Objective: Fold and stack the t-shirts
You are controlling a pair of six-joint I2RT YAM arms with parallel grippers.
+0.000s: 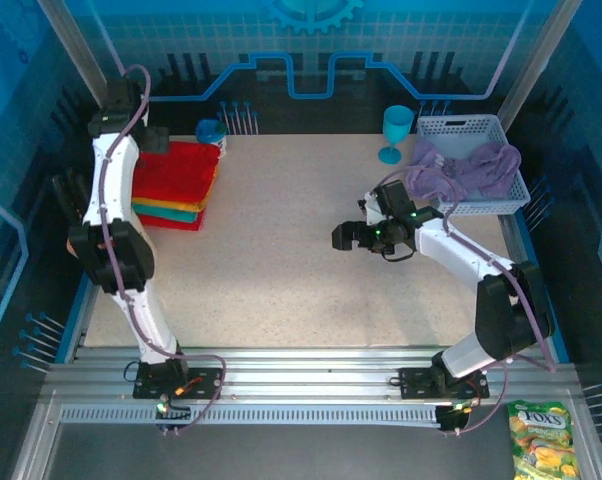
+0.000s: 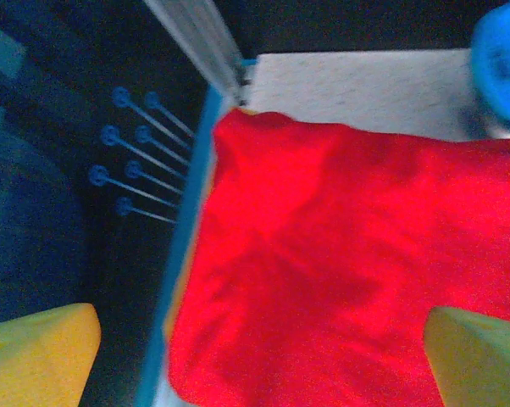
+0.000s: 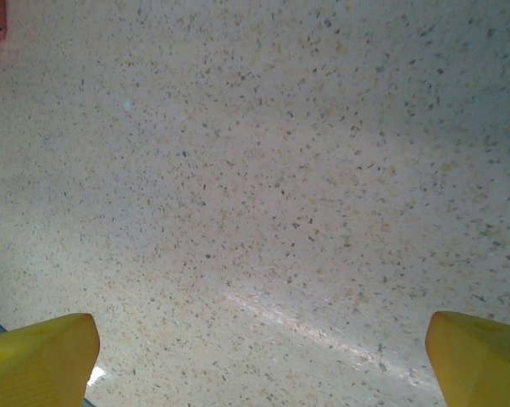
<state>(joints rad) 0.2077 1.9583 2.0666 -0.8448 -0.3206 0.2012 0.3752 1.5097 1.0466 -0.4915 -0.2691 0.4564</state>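
Observation:
A stack of folded t-shirts [image 1: 176, 185] lies at the table's far left, bright red on top, with mustard-yellow, teal and red-orange layers below. My left gripper [image 1: 151, 138] hovers over the stack's far left corner. In the left wrist view the red t-shirt [image 2: 340, 263] spreads under the left gripper [image 2: 259, 365], which is open with its yellow fingertips [image 2: 35, 352] wide apart and nothing between them. A lavender t-shirt [image 1: 463, 168] lies crumpled in the white basket [image 1: 471, 125]. My right gripper [image 1: 346, 237] is open over bare table [image 3: 255, 170], with yellow fingertips [image 3: 479, 360] at the corners and the right gripper [image 3: 259, 365] holding nothing.
A blue cup [image 1: 210, 131] stands just behind the stack and also appears as the blue cup [image 2: 501, 64]. A teal goblet [image 1: 397, 130] stands left of the basket. The table's blue left rim [image 2: 174, 271] runs beside the stack. A snack bag [image 1: 541, 435] lies off the table, front right.

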